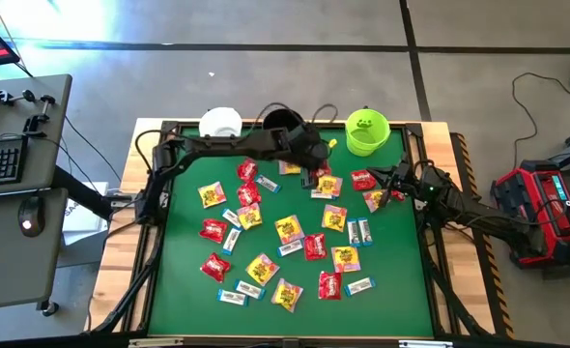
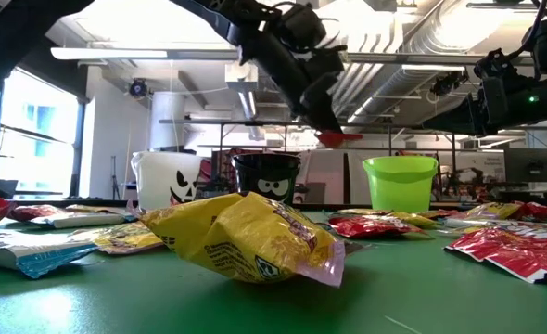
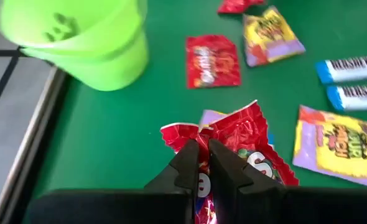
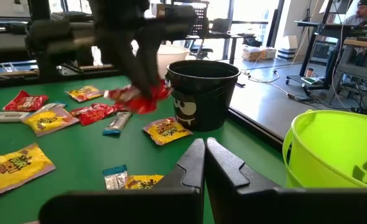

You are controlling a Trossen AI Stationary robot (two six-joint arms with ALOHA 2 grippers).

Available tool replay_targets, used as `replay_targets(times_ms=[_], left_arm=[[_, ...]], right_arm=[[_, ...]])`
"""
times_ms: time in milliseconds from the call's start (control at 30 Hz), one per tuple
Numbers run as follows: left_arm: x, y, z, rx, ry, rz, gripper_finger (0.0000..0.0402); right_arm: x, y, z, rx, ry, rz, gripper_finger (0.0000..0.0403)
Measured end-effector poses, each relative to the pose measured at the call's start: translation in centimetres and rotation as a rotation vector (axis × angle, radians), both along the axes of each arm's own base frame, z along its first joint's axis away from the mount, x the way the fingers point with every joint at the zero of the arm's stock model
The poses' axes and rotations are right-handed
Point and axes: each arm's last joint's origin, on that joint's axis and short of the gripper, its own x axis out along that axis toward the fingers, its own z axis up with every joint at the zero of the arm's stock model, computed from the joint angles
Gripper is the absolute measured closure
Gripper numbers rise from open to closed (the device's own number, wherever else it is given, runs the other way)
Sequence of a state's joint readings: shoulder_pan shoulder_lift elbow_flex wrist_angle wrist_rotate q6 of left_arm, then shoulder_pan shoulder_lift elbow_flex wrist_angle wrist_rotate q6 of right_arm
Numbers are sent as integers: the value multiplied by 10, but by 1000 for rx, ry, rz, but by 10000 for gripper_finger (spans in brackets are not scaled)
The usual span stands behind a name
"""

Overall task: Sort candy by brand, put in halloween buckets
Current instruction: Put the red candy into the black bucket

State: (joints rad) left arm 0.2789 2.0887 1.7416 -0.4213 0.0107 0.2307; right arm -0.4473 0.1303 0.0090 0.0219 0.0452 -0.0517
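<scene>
Left gripper (image 3: 203, 163) is clamping 1 red packet (image 3: 242, 140) aloft beside the black bucket (image 4: 203, 93); it should be centring over a rim before releasing. Right gripper (image 4: 204, 163), fingers together, is waiting near the green bucket (image 1: 366, 131).

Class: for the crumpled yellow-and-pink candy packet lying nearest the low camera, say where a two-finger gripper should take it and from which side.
Grip the crumpled yellow-and-pink candy packet at its raised middle ridge, coming straight down from above. It lies puffed up on the green table mat, so the hump likely gives the fingers something to pinch, and its end edges stand up off the mat.

Green bucket (image 3: 78, 43) cut off; face print blurred.
</scene>
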Motion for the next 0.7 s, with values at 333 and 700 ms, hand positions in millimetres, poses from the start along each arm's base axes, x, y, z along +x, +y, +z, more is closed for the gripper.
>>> replay_targets(times_ms=[333, 700], left_arm=[[-24, 40, 26, -2, -47, 124, 387], [-51, 89, 22, 28, 20, 301, 387]], right_arm=[[0, 0, 0, 0, 1, 0, 403], [0, 0, 0, 0, 0, 0, 403]])
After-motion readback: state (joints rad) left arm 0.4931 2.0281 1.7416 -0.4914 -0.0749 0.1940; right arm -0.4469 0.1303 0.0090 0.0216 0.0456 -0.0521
